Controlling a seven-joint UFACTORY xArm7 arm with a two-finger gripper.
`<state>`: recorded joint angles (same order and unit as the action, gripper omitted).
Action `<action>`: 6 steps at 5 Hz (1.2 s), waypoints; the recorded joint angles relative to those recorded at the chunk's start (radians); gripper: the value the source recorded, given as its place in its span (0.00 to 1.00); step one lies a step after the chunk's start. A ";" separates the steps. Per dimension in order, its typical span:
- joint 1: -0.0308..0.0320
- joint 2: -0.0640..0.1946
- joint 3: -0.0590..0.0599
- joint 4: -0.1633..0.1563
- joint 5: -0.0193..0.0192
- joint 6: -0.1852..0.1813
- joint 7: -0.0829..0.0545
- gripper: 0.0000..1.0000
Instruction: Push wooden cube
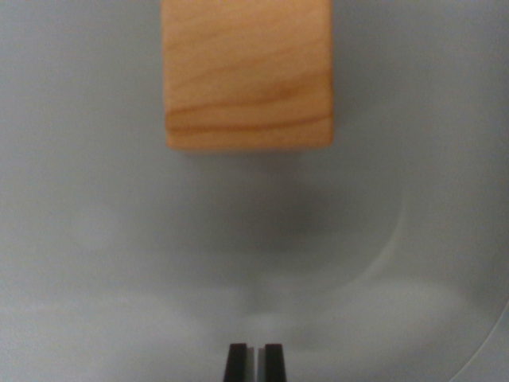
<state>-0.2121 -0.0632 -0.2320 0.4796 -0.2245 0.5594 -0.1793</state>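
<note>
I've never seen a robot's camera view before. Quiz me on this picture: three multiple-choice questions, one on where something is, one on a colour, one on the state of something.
1. Where is the cube in the wrist view?
A. top centre
B. bottom left
C. right edge

2. What colour is the surface under it?
A. red
B. pale grey
C. green

3. How does the gripper stand?
A. clamped on the cube
B. spread wide
C. nearly shut, clear of the cube

Answers:
1. A, the cube fills the top middle and is cut by the upper edge.
2. B, the surface around the cube is plain pale grey.
3. C, the dark fingertips sit at the bottom with only a thin slit between them, bare surface separating them from the cube.
</note>
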 joint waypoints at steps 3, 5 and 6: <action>-0.0024 -0.001 -0.003 -0.013 -0.0029 -0.011 -0.003 0.00; -0.0038 -0.002 -0.004 -0.020 -0.0047 -0.018 -0.004 0.00; -0.0044 -0.002 -0.005 -0.023 -0.0054 -0.021 -0.005 0.00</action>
<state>-0.2165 -0.0655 -0.2370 0.4564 -0.2299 0.5388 -0.1839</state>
